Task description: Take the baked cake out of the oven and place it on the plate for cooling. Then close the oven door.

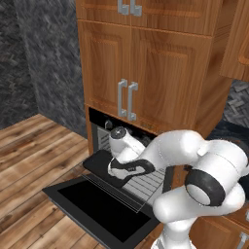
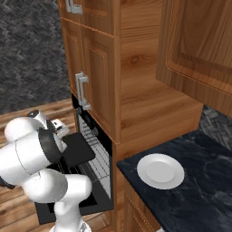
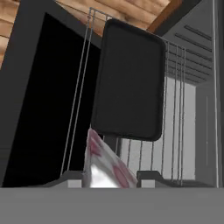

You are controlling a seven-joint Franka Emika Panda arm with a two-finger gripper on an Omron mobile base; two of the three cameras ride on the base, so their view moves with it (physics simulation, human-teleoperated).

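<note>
In the hand view the baked cake (image 3: 103,164), a white wedge with red spots, sits between my fingertips; my gripper (image 3: 109,177) is shut on it. It hangs just above the pulled-out wire rack (image 3: 175,109), near the black tray (image 3: 129,78). From the left base view my gripper (image 1: 113,168) hovers over the tray (image 1: 99,163) in front of the oven (image 1: 103,133). The oven door (image 1: 97,206) lies fully open and flat. The white plate (image 2: 160,171) rests on the dark counter to the right of the oven, and the cake (image 2: 57,123) shows small by my hand.
Wooden cabinets (image 1: 146,68) with silver handles frame the oven above. The dark stone counter (image 2: 204,190) extends right of the plate. An upper cabinet (image 2: 199,50) overhangs the counter. Wooden floor (image 1: 29,160) lies left of the open door.
</note>
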